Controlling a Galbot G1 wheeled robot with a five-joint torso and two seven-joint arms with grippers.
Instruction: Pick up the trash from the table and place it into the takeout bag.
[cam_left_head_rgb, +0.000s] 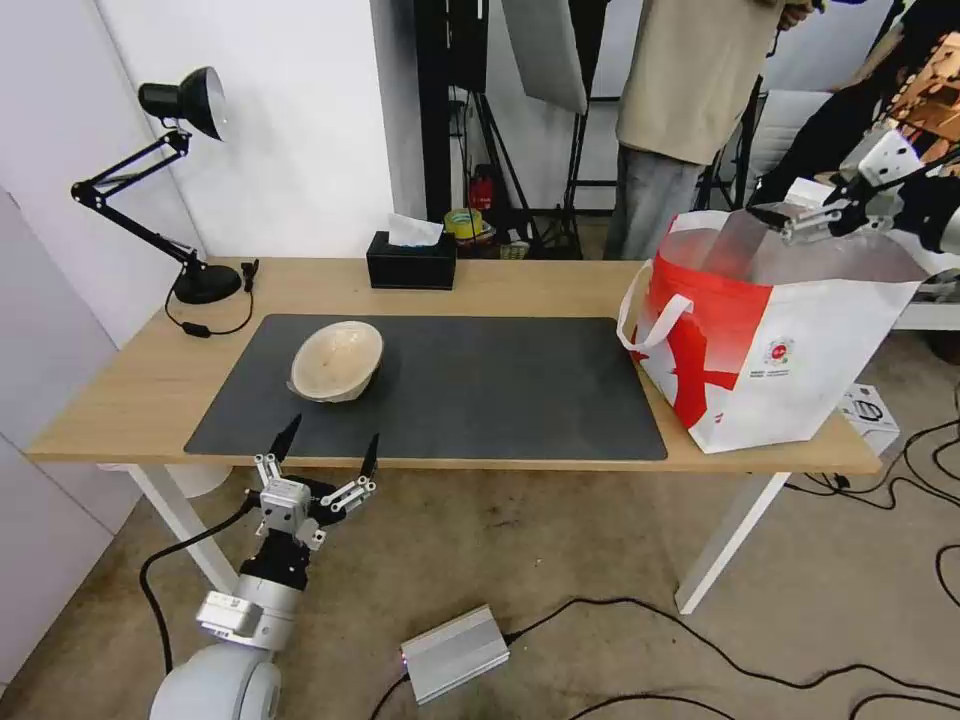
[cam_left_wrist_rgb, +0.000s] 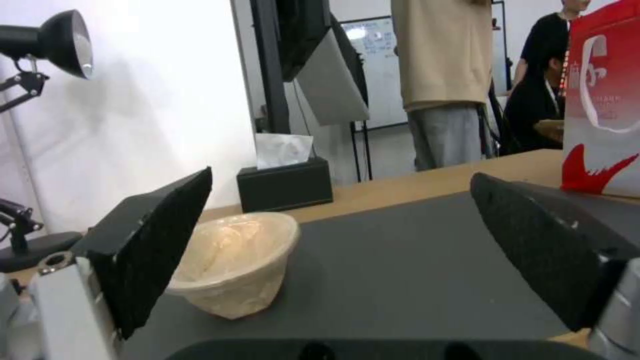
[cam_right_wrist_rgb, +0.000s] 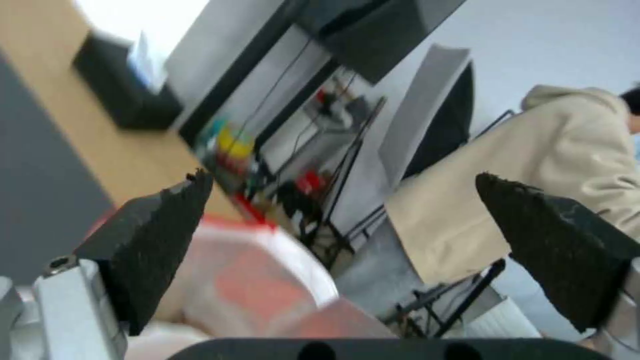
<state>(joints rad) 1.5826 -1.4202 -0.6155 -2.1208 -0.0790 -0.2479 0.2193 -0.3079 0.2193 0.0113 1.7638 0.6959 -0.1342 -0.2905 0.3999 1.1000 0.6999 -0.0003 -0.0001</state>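
Beige bowl (cam_left_head_rgb: 337, 361) stands upright on the dark grey mat (cam_left_head_rgb: 480, 390), toward the mat's left half, mouth facing up; in the left wrist view the bowl (cam_left_wrist_rgb: 233, 262) sits just ahead of the left finger pad. Mat covers the middle of the light-wood counter (cam_left_head_rgb: 120, 390). White-and-red takeout bag (cam_left_head_rgb: 780, 340) stands upright at the counter's right end, just off the mat, mouth open, silver lining showing, a white loop handle hanging on its left side.

Left gripper (cam_left_head_rgb: 328, 452) hangs just off the counter's front edge, below the bowl, jaws spread wide, holding nothing. Right gripper (cam_left_head_rgb: 785, 215) is over the bag's open mouth, jaws apart, nothing between them.

Black tissue box (cam_left_head_rgb: 411, 262) at the back edge; black desk lamp (cam_left_head_rgb: 180, 190) at the back left corner.
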